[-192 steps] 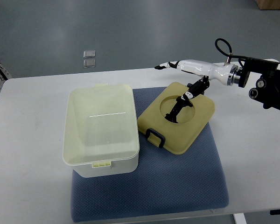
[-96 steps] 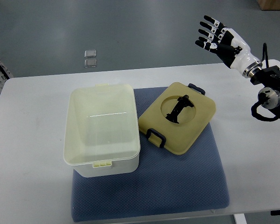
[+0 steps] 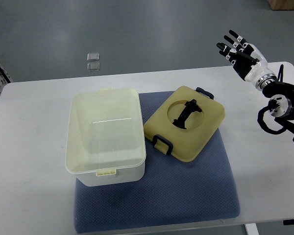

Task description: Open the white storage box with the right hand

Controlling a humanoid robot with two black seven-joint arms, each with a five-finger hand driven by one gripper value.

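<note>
One storage box (image 3: 106, 139), one lid (image 3: 186, 122), one mat (image 3: 186, 191), one hand (image 3: 241, 55).

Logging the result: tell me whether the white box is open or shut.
Open. The white box shows its bare inside, and its lid lies beside it on the blue mat.

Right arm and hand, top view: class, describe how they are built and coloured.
The right hand has a white shell with black fingers bearing small white patches. A silver ring marks the wrist, then black rounded joint housings with a black cable looping beside them. The left arm is not visible.
</note>
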